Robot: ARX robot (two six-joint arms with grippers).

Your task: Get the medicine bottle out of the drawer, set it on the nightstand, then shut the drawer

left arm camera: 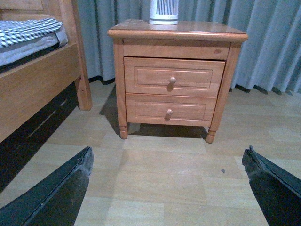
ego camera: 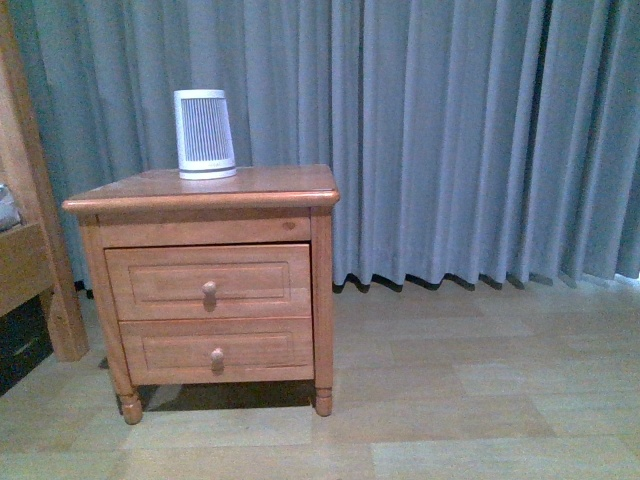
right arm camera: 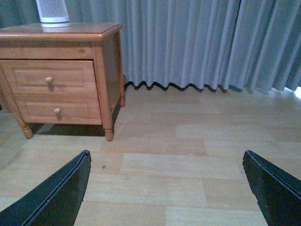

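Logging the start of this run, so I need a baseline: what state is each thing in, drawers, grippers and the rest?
upper drawer: shut
lower drawer: shut
ribbed device: upright on the nightstand top
medicine bottle: not in view
left gripper: open, empty
right gripper: open, empty
curtain: drawn shut

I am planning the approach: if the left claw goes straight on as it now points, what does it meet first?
Most likely the front of the nightstand; only bare floor lies before it. Depth is unclear, so the left claw might touch the floor first.
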